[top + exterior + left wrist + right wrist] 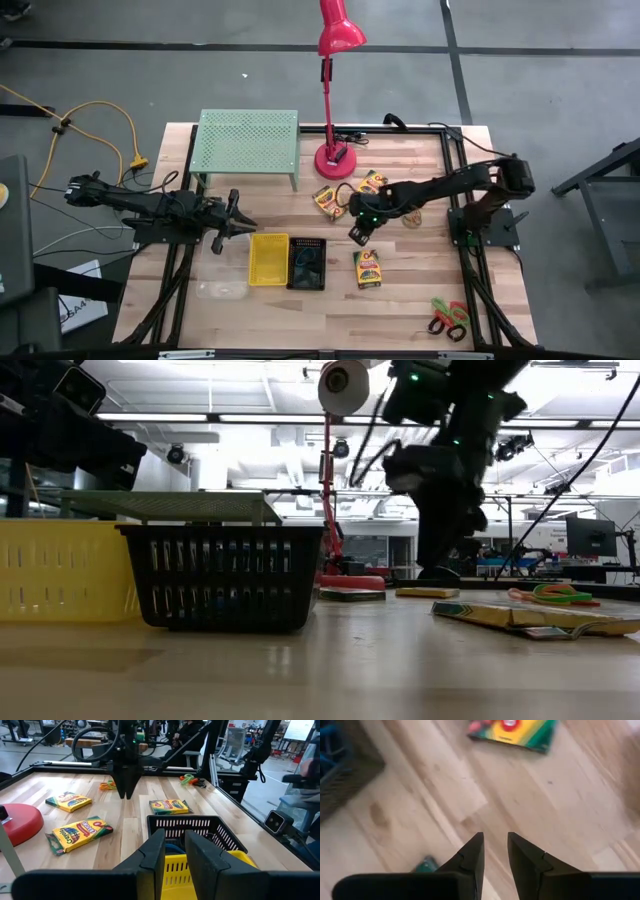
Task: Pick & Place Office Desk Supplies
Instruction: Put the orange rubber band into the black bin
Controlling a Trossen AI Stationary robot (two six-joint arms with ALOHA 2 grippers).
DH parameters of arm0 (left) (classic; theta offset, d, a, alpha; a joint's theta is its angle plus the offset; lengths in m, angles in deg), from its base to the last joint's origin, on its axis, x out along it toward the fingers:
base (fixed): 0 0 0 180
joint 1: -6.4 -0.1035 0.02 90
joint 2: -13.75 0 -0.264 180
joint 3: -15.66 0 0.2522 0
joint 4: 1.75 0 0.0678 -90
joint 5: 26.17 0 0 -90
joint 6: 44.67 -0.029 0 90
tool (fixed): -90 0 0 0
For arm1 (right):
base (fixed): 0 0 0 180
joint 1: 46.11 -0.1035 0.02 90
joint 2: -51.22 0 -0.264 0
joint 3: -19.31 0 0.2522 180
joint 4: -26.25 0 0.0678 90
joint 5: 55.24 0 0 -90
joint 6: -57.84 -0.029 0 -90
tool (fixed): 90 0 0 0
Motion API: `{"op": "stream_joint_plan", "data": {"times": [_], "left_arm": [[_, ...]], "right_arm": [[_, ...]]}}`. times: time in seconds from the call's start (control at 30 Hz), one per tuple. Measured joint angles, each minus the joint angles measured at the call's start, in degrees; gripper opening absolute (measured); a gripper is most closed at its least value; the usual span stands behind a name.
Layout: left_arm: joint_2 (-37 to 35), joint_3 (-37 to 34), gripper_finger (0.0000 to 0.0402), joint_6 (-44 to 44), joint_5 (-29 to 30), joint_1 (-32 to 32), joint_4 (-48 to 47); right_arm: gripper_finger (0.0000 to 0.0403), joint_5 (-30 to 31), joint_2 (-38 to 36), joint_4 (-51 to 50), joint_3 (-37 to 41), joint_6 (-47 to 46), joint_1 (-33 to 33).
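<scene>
Black mesh bin: holds something blue
Yellow bin: slotted plastic
Left hand: slightly parted, empty
Right hand: slightly parted, empty

Bright overhead ceiling light, glare on the table, blurred right-wrist view

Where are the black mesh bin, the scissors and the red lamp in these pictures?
black mesh bin (306, 263): high view, on its near rim.
scissors (449, 318): high view, on the red and green handles.
red lamp (333, 158): high view, on its round base.
</scene>
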Motion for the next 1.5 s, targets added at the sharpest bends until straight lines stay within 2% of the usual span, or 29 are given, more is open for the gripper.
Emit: {"op": "stream_joint_plan", "data": {"times": [0.27, 0.47, 0.6, 0.77, 1.03, 1.27, 1.5], "left_arm": [[0.0, 0.0, 0.0071, 0.0, 0.0, 0.0, 0.0], [0.3, 0.0, 0.0071, 0.0, 0.0, 0.0, 0.0], [0.3, 0.0, 0.0071, 0.0, 0.0, 0.0, 0.0], [0.4, 0.0, 0.0071, 0.0, 0.0, 0.0, 0.0], [0.4, 0.0, 0.0071, 0.0, 0.0, 0.0, 0.0], [0.4, 0.0, 0.0071, 0.0, 0.0, 0.0, 0.0], [0.4, 0.0, 0.0071, 0.0, 0.0, 0.0, 0.0]], "right_arm": [[0.0074, 3.3, -11.4, -0.1, 9.9, -2.2, 0.7], [0.0074, 7.3, -18.4, -6.0, 11.8, -2.6, 1.1], [0.0074, 9.3, -20.5, -11.9, 11.8, -6.1, 1.1], [0.0074, 11.3, -20.9, -19.6, 11.8, -10.8, 1.0], [0.0074, 10.9, -20.4, -28.0, 11.8, -15.4, 1.0], [0.0074, 10.3, -20.1, -28.9, 11.8, -14.8, 1.0], [0.0074, 12.6, -15.4, -28.7, 11.8, -12.9, 0.5]]}}
